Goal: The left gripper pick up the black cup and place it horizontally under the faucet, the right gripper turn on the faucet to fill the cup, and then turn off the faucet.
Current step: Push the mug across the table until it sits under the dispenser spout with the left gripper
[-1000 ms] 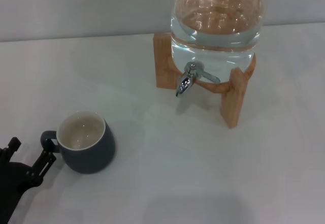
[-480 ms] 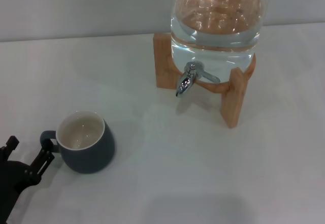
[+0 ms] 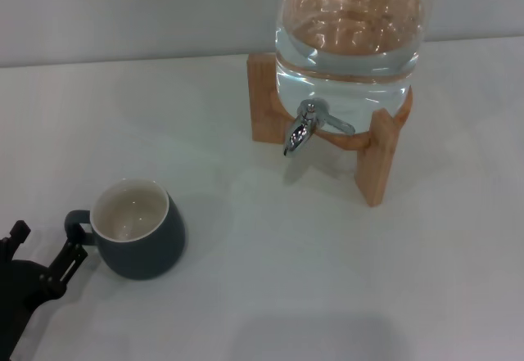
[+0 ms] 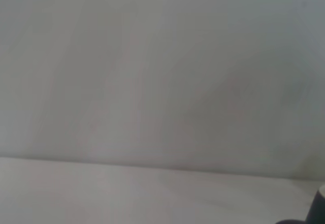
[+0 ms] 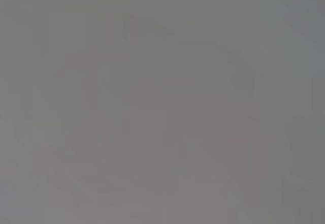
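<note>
The black cup (image 3: 141,234) stands upright on the white table (image 3: 270,279) at the near left. Its cream inside faces up and its small loop handle (image 3: 76,228) points left. My left gripper (image 3: 45,245) is at the lower left edge of the head view, just left of that handle. It is open, nothing lies between its black fingers (image 3: 70,258), and it is not touching the cup. The chrome faucet (image 3: 299,129) juts from the clear glass water jar (image 3: 350,38) at the back right, its lever handle (image 3: 334,121) pointing right. No water runs. My right gripper is out of view.
The jar rests on a wooden stand (image 3: 378,155) with legs reaching the table. A pale wall runs behind the table. The left wrist view shows wall, table surface and a dark sliver (image 4: 318,203) at its edge. The right wrist view shows only a plain grey surface.
My left gripper has slipped slightly back toward the lower left, away from the cup handle. Cup and faucet have not moved.
</note>
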`<state>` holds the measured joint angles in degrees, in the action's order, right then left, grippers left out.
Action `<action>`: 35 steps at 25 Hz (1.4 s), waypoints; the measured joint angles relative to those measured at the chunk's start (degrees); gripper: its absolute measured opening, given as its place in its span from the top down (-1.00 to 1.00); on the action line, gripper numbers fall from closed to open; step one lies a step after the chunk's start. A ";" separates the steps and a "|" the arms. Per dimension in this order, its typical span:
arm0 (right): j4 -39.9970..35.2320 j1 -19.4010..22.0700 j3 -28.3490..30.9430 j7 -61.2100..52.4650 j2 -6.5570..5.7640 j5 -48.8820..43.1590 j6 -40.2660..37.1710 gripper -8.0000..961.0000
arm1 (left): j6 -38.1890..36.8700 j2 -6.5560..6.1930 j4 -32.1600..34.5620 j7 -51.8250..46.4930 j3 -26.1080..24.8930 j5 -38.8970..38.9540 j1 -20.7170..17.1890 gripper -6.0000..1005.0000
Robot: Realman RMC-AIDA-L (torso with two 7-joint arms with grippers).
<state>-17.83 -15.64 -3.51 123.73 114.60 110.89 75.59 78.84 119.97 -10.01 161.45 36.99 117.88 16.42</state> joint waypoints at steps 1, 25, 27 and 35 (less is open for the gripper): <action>0.00 0.00 0.00 0.02 0.00 0.05 0.00 -0.75 | -0.37 0.00 0.00 0.00 0.00 0.00 0.05 -0.72; 0.00 -0.09 0.00 0.23 0.00 0.02 -0.04 -0.75 | -2.91 0.00 -0.01 0.00 0.00 -0.02 1.86 -0.66; 0.00 -0.12 0.00 0.24 0.00 0.02 -0.02 -0.75 | -2.90 0.01 -0.01 -0.02 0.00 -0.02 1.87 -0.62; -0.09 -0.35 0.00 0.28 0.00 0.02 -0.17 -0.75 | -2.31 0.00 -0.01 -0.18 0.11 -0.56 2.05 -0.47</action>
<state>-17.92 -16.00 -3.51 124.01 114.60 110.91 75.43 76.53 119.97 -10.02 161.28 37.11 117.32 18.47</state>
